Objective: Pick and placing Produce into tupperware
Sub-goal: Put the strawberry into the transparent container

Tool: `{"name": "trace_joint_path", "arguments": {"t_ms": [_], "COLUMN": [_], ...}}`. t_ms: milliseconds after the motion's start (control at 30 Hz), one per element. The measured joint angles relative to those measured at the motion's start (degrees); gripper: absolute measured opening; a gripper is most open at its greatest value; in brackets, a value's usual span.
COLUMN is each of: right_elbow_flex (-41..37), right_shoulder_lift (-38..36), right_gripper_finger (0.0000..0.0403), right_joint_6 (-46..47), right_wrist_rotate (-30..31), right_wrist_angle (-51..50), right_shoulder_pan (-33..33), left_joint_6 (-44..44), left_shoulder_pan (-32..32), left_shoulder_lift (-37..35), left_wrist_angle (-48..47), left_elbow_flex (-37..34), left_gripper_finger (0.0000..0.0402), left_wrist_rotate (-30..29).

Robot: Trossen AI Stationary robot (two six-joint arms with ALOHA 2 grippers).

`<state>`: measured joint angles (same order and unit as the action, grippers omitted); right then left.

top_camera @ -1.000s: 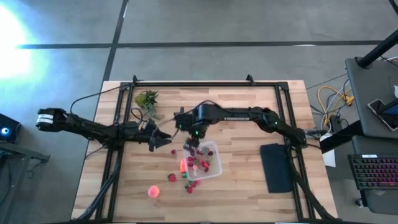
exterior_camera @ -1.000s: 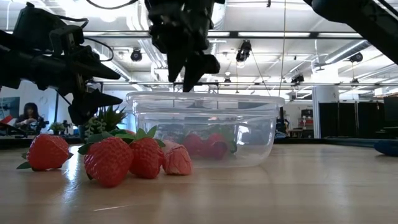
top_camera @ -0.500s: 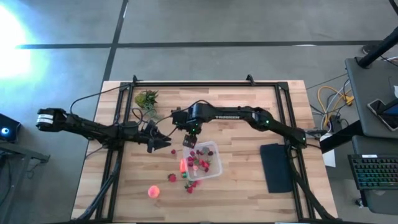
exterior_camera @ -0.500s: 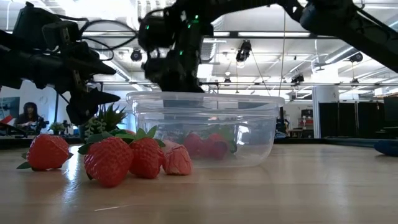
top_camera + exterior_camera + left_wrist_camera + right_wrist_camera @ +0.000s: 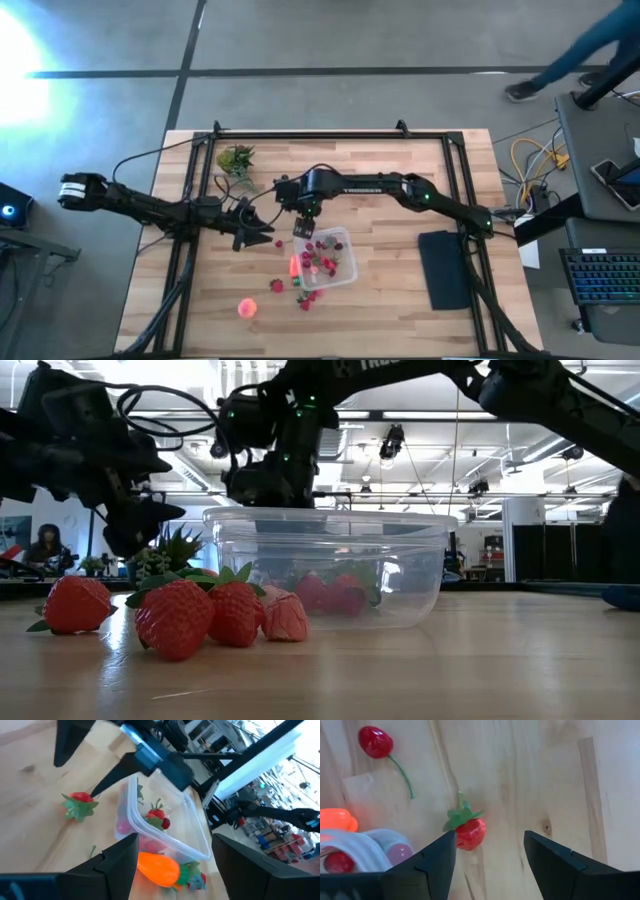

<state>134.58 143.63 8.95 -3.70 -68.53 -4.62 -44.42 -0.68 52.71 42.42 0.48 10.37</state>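
Note:
The clear tupperware point(image 5: 328, 258) stands near the table's middle and holds several strawberries point(image 5: 335, 592). One strawberry point(image 5: 279, 243) lies on the wood off the container's far-left corner; the right wrist view shows the same strawberry point(image 5: 468, 831). More berries point(image 5: 305, 297) and the round orange-pink fruit point(image 5: 246, 308) lie nearer the table's near edge. My right gripper point(image 5: 299, 226) is open and hovers over the container's far-left corner, with that lone berry below, between its fingers point(image 5: 489, 837). My left gripper point(image 5: 256, 233) is open just left of that berry, pointing at the container point(image 5: 175, 840).
A bright orange piece point(image 5: 293, 265) sits against the container's left wall. A cherry with a stem point(image 5: 375, 742) lies on the wood. The green leafy clump point(image 5: 237, 158) is at the far left, the black pad point(image 5: 443, 268) at the right. A person's legs point(image 5: 590, 45) pass beyond the table.
My right gripper has come down by the container's far-left corner, so that it now hangs behind the container's rim over the lone strawberry. The container and the berries have stayed where they were.

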Motion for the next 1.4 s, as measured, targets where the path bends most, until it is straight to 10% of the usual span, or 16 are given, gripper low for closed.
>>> {"name": "trace_joint_path", "arguments": {"t_ms": [1400], "right_elbow_flex": [-4.68], "right_shoulder_lift": [-0.02], "right_gripper_finger": [0.0224], "right_joint_6": [-2.16], "right_wrist_rotate": [-5.28], "right_wrist_angle": [2.20], "right_shoulder_pan": [-1.16], "left_joint_6": [18.24], "left_shoulder_pan": [-0.07], "left_shoulder_lift": [-20.26], "left_wrist_angle": [-30.10], "left_elbow_flex": [-0.17], "left_gripper_finger": [0.0238], "left_wrist_rotate": [-1.91]}}
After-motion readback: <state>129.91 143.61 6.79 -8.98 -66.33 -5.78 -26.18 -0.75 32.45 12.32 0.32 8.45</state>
